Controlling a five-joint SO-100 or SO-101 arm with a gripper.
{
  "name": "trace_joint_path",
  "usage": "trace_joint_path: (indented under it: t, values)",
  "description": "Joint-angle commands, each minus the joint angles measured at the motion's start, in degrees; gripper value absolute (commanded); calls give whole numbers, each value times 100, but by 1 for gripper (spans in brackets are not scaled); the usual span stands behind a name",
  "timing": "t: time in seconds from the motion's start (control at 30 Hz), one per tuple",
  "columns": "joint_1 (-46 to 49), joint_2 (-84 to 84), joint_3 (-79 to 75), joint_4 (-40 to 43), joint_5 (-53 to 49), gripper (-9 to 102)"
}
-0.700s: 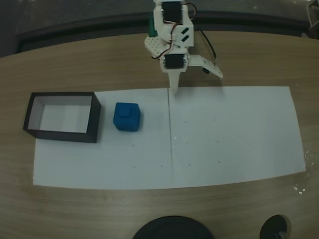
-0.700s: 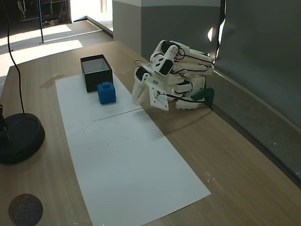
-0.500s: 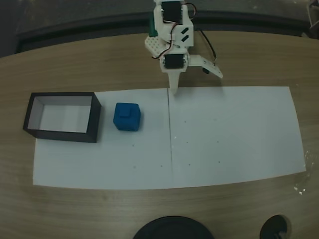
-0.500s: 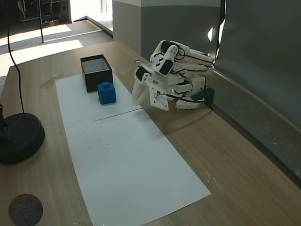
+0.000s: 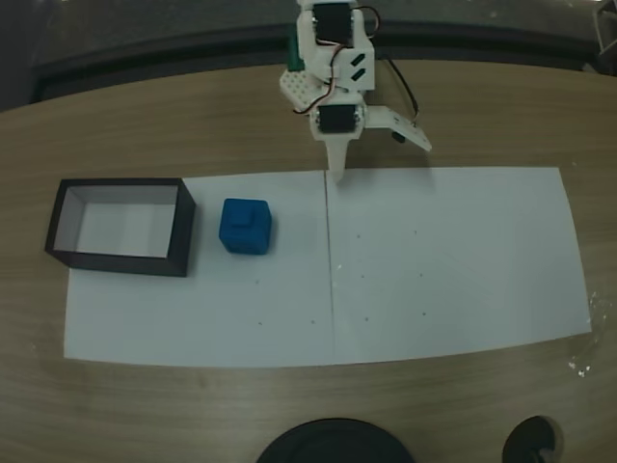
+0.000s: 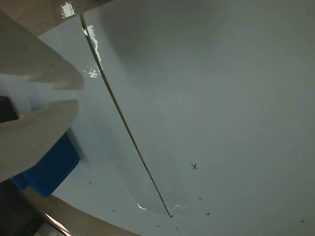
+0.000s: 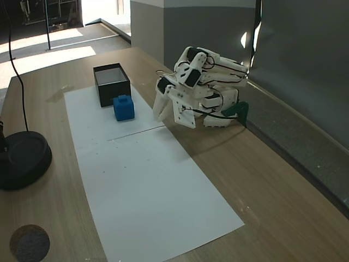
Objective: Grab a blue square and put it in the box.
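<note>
The blue square (image 5: pixel 245 226) sits on white paper just right of the box (image 5: pixel 120 262), stud face up, in a fixed view from above. In a side fixed view the blue square (image 7: pixel 124 107) stands close in front of the black-walled box (image 7: pixel 112 90), whose white inside holds nothing. My gripper (image 5: pixel 337 174) is folded down at the paper's far edge, right of the cube and apart from it. Its fingers look shut with nothing between them. The wrist view has the gripper (image 6: pixel 78 93) at the left edge, and the blue square (image 6: pixel 49 169) shows below the lower finger.
Two white paper sheets (image 5: pixel 443 260) meet at a seam on the wooden table (image 5: pixel 193 125). A black round base (image 7: pixel 22 158) and a small dark disc (image 7: pixel 30 240) sit at the near edge. A raised ledge (image 7: pixel 305 142) runs behind the arm.
</note>
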Motion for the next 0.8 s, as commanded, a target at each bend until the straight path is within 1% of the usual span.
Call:
trace_joint_path:
  t: [0.0,0.77]
  values:
    - [26,132,-316,62,18,0]
    - [18,141,-308,18,18,0]
